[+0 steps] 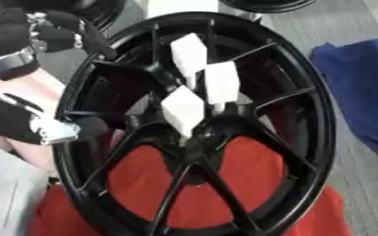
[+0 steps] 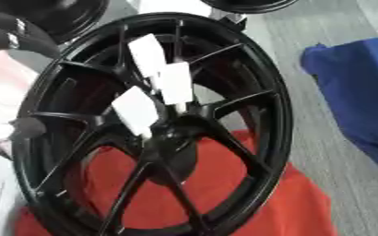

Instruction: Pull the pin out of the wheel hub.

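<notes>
A black spoked wheel hub [image 1: 301, 138] stands tilted on a red cloth. Three white block-headed pins stick out of its centre: an upper one [image 1: 189, 54], a right one [image 1: 222, 83] and a lower one [image 1: 182, 110]. My left hand [image 1: 56, 31] comes in from the left. Its fingers curl above the rim at the upper left, and its thumb [image 1: 83, 126] hovers above the rim lower down. It touches none of the pins. My right hand shows in neither view.
The red cloth [image 1: 313, 214] lies under the wheel on a grey floor. A blue cloth [image 2: 357, 92] lies at the right. Parts of other black wheels [image 2: 59, 16] show along the top edge.
</notes>
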Controlling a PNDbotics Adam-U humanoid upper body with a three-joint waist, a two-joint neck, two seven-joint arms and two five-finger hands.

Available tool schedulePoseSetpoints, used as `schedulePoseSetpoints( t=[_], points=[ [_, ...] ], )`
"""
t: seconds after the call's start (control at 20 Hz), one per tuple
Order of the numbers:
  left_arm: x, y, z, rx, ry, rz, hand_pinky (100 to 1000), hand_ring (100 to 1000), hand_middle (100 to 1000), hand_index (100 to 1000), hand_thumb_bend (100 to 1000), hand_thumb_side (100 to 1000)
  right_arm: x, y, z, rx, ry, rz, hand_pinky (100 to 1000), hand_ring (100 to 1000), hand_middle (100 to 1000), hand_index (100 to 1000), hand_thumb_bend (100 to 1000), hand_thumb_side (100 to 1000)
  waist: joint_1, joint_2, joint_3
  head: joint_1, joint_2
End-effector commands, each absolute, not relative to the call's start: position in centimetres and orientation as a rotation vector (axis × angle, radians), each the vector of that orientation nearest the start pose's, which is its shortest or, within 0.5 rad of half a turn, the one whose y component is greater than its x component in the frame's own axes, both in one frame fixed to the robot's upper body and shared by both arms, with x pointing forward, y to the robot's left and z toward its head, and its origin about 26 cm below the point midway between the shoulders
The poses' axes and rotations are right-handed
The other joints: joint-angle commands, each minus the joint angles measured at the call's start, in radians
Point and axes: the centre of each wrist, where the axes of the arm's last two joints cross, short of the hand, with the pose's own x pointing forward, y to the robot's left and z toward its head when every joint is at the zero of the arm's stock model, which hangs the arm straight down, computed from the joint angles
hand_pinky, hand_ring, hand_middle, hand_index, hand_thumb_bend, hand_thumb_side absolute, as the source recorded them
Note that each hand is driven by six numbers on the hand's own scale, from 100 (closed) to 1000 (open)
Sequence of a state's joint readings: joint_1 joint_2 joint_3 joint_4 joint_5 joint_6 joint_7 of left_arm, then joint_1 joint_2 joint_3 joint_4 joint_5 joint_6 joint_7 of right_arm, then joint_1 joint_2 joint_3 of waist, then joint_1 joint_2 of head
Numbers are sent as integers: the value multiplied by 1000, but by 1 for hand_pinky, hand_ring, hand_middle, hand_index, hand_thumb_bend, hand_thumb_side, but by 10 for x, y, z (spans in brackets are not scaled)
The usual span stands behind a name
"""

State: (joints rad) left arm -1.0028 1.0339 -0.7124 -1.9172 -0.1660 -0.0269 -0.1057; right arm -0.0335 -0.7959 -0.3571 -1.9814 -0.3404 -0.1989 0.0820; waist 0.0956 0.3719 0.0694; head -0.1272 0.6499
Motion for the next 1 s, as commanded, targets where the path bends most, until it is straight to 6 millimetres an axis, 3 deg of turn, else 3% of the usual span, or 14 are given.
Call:
schedulePoseSetpoints(
  t=[0.05, 0.4, 0.8, 1.0],
  points=[
    [300, 201, 331, -778, 2523, 2227, 786, 767, 749, 859, 515, 671, 246, -411, 256, -478, -2283, 562, 859, 712, 644, 789, 100, 414, -8, -16, 1, -2, -7],
    [288, 199, 350, -779, 2565, 2310, 784, 765, 745, 854, 506, 627, 245, -411, 252, -488, -2279, 557, 859, 711, 643, 790, 100, 421, -15, -6, 1, 7, 13],
    [313, 169, 368, -583, 2658, 2435, 774, 746, 721, 842, 471, 646, 245, -411, 252, -481, -2277, 542, 859, 712, 645, 790, 100, 412, -23, -27, 5, 27, 74],
    [329, 165, 376, -499, 2669, 2504, 774, 747, 720, 839, 468, 645, 245, -412, 252, -477, -2278, 538, 859, 712, 645, 790, 100, 407, -25, -35, 9, 28, 84]
  ],
)
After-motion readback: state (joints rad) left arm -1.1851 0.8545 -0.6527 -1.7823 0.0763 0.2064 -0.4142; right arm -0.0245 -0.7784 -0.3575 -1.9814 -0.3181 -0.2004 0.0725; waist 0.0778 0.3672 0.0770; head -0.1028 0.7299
